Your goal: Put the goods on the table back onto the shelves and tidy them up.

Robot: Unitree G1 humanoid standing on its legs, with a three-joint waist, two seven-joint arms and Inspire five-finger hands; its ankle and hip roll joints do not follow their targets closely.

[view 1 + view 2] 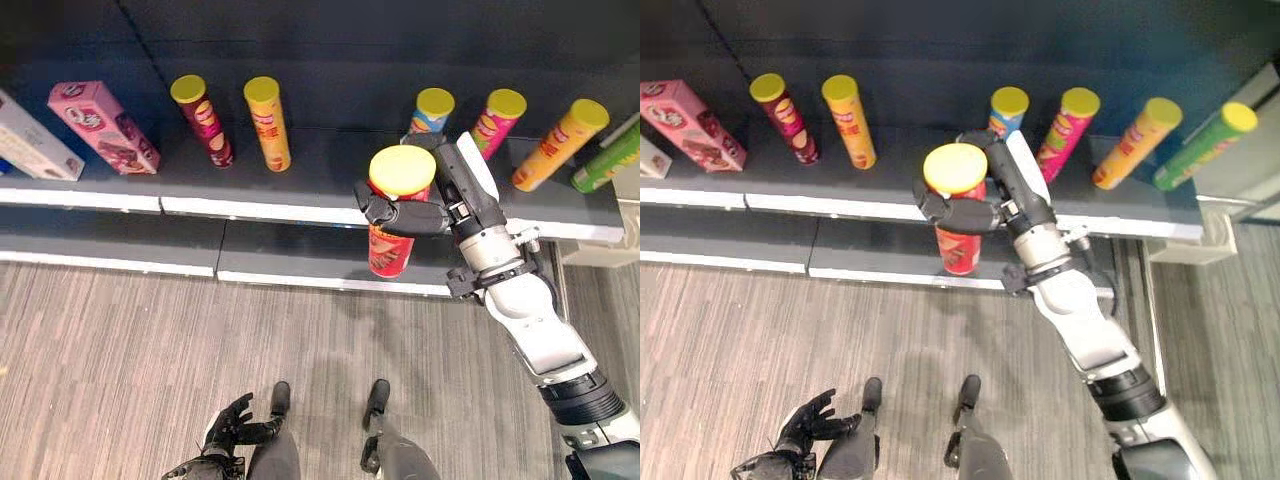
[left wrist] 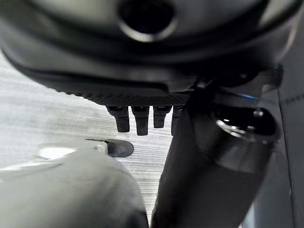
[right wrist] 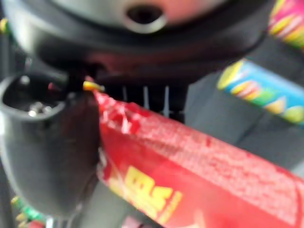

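Gripping a red can (image 1: 392, 243) with my right hand (image 1: 420, 212), fingers curled round it just under its yellow lid, I hold it upright in front of the shelf (image 1: 250, 185), between the yellow can (image 1: 268, 124) and the blue can (image 1: 430, 112). My left hand (image 1: 228, 430) hangs low with relaxed fingers.

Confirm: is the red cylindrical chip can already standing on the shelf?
No, the red cylindrical chip can is held off the dark shelf, with the right hand and its fingers curled round it.
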